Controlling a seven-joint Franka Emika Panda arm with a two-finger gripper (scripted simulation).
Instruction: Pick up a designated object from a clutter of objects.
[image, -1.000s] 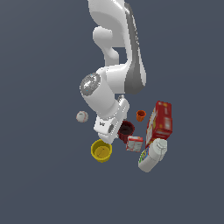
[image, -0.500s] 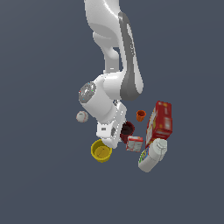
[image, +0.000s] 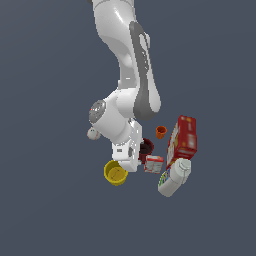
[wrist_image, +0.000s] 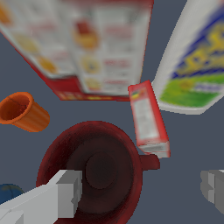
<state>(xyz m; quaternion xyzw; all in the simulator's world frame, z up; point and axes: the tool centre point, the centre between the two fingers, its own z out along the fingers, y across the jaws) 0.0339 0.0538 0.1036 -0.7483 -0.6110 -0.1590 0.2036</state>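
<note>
We are hovering our tool (wrist_image: 140, 188) spread wide over the maroon mug (wrist_image: 94, 168), one finger (wrist_image: 65, 192) above its dark inside, the other outside near its handle. The mug is sitting between the orange cup (wrist_image: 22, 111) and the small red box (wrist_image: 148, 118).

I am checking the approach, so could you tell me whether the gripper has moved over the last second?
Yes. In the exterior view the gripper has come down, closer to the yellow cup, and now sits beside the maroon mug.
</note>
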